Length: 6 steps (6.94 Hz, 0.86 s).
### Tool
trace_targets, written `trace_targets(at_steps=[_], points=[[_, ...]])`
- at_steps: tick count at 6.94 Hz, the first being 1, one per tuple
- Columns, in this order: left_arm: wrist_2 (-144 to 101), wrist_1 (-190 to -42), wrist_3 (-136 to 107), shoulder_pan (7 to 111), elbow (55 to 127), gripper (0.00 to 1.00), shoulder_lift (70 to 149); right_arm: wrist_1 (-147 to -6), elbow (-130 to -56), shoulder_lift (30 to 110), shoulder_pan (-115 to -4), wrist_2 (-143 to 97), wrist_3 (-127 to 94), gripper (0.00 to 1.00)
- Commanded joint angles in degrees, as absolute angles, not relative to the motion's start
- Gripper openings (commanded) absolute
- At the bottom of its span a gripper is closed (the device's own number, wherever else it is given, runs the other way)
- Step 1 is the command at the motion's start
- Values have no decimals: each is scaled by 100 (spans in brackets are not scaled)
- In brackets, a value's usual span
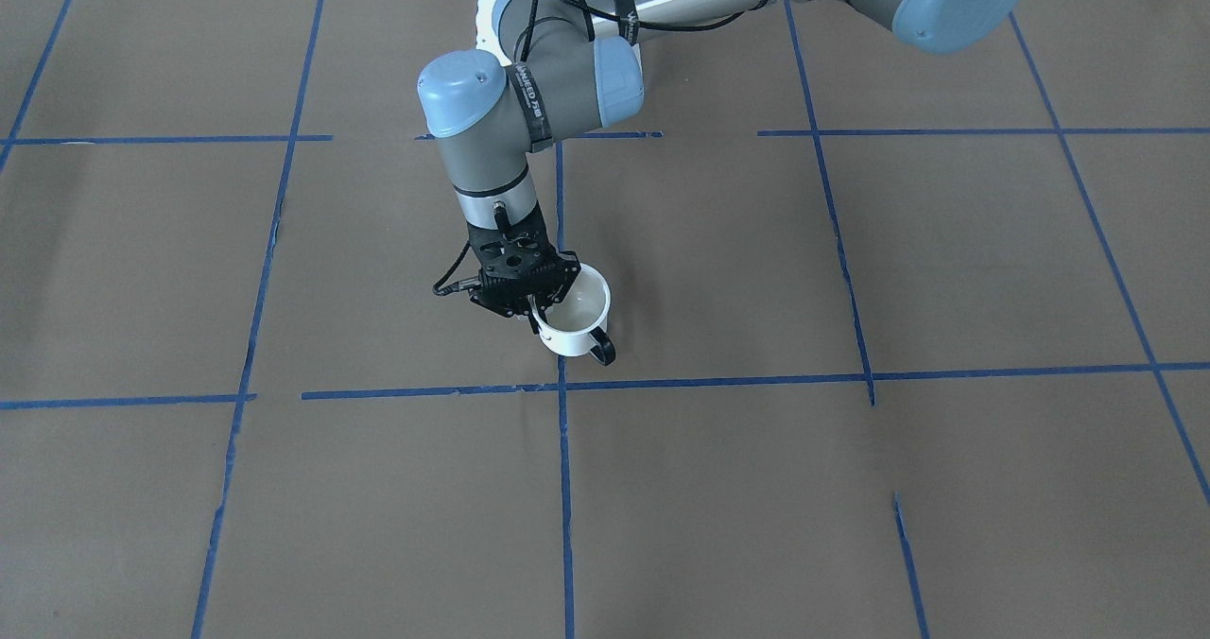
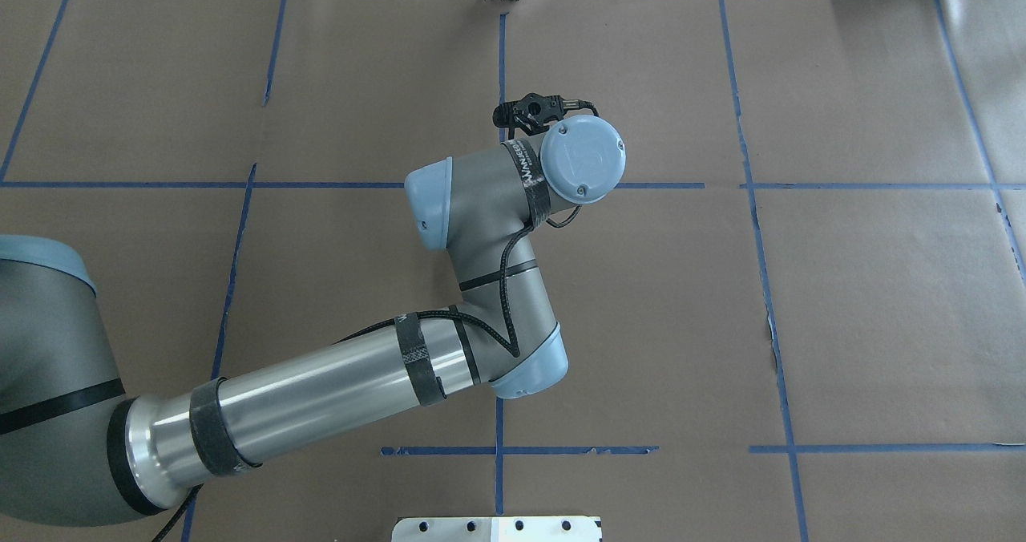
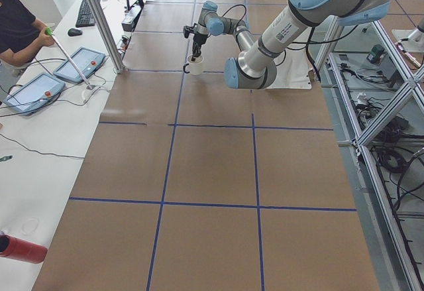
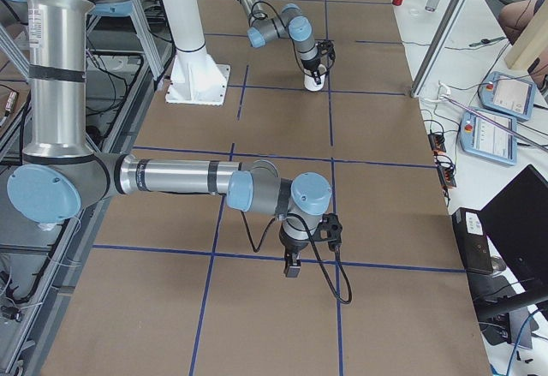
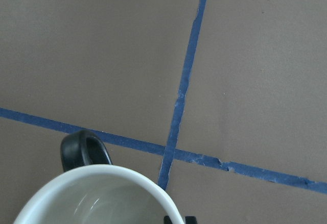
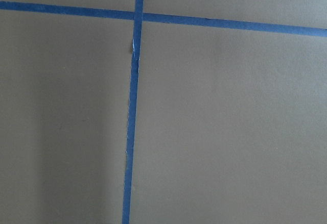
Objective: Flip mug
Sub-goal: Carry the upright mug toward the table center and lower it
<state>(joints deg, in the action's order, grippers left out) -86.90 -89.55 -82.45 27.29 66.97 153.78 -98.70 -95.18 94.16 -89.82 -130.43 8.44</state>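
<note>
The white mug (image 1: 579,310) is held upright with its opening up, just above the brown table by a crossing of blue tape lines. Its black handle (image 1: 601,347) points away from the robot. My left gripper (image 1: 541,310) reaches down from above and is shut on the mug's rim, about a quarter turn round from the handle. The left wrist view shows the cream interior (image 5: 102,201) and the handle (image 5: 84,150). In the overhead view the wrist hides the mug. My right gripper (image 4: 292,266) hangs low over the table far from the mug; I cannot tell whether it is open or shut.
Blue tape lines (image 1: 563,488) divide the brown table cover into squares. A side bench holds control tablets (image 3: 79,64) and an operator (image 3: 16,29) stands beside it. A red bottle (image 3: 23,249) lies at that bench's near end.
</note>
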Motion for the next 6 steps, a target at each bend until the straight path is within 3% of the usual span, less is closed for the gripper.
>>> trace_targets(at_steps=[1, 6], points=[[-8675, -8974, -8235, 2655, 6636, 0, 15372, -9870, -9519, 9422, -8982, -13043, 844, 100], [-8271, -9000, -8235, 2479, 6627, 0, 15398, -9870, -9519, 9413, -8982, -13043, 844, 100]])
